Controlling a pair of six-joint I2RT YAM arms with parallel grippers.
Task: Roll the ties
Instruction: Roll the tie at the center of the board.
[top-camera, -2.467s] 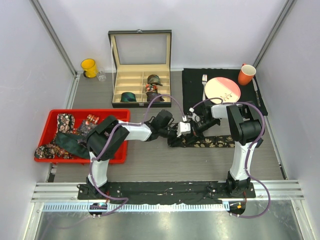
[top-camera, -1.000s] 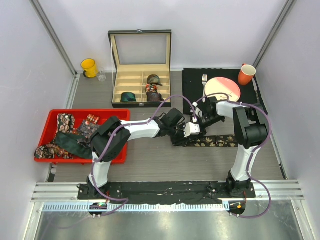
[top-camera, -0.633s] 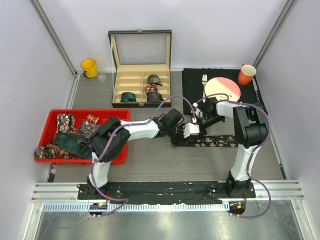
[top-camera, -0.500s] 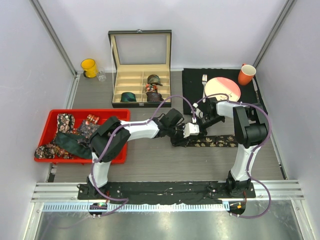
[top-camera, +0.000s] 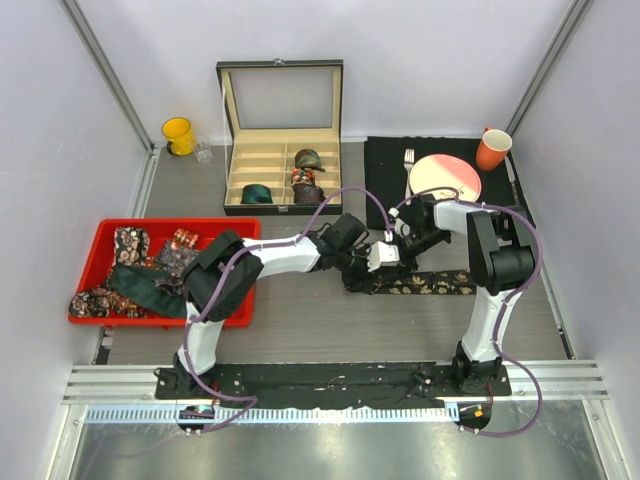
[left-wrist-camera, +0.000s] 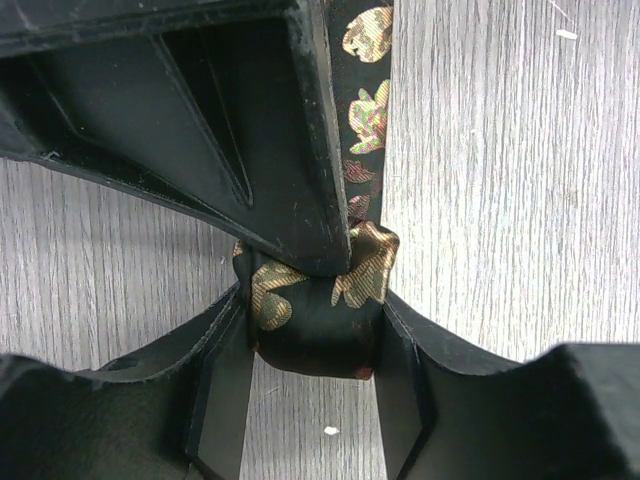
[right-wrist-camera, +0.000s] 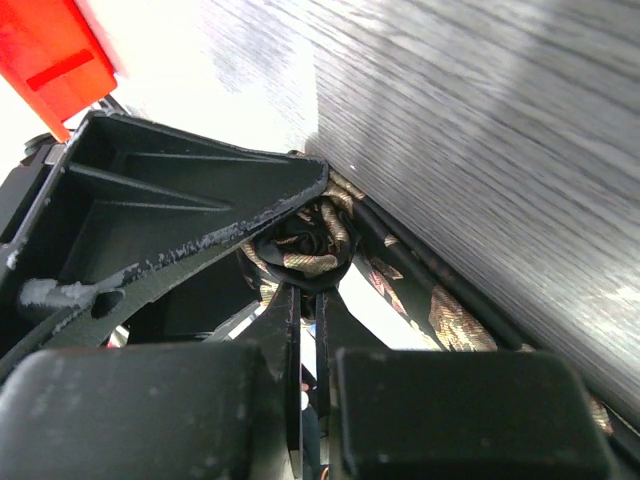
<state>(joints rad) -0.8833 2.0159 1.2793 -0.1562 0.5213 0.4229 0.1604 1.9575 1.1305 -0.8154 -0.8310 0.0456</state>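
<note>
The left pincer (left-wrist-camera: 312, 312) grips the rolled end of the tie (left-wrist-camera: 300, 335) between its fingers, likely so it cannot spring loose, while the right pincer (right-wrist-camera: 307, 300), pressed shut, noses against the outside of the roll, the unrolled length trailing beyond.

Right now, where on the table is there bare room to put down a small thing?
Bare table lies between the tie and the arm bases, and between the red tray and the tie box. Crowded: the middle, where the left gripper and right gripper meet on the tie's coil.
</note>
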